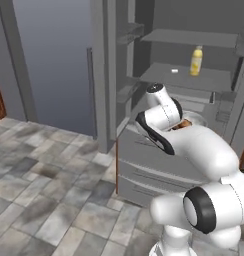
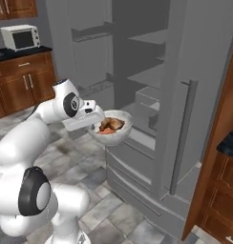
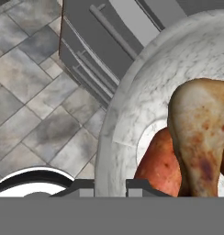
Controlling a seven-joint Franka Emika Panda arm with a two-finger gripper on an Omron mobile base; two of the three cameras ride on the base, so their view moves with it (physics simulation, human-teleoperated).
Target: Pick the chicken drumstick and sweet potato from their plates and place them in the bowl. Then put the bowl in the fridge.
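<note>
- The fridge (image 2: pixel 152 95) stands open, grey shelves and drawers showing.
- The left base view adds a yellow bottle (image 1: pixel 196 60) on a fridge shelf; the right base view adds a microwave (image 2: pixel 20 37) on the wooden bench (image 2: pixel 23 55).
- The end effector (image 2: pixel 96 120) is clenched on the bowl (image 2: pixel 119 134) rim, held in the air before the fridge drawers.
- Hand view: chicken drumstick (image 3: pixel 201 142) lies over sweet potato (image 3: pixel 159 167) inside the bowl.

Grey stone-tile floor (image 1: pixel 44 200); brown wood cabinets (image 2: pixel 23 81) at 9 o'clock, white microwave (image 2: pixel 21 37) on dark counter (image 2: pixel 13 53).
</note>
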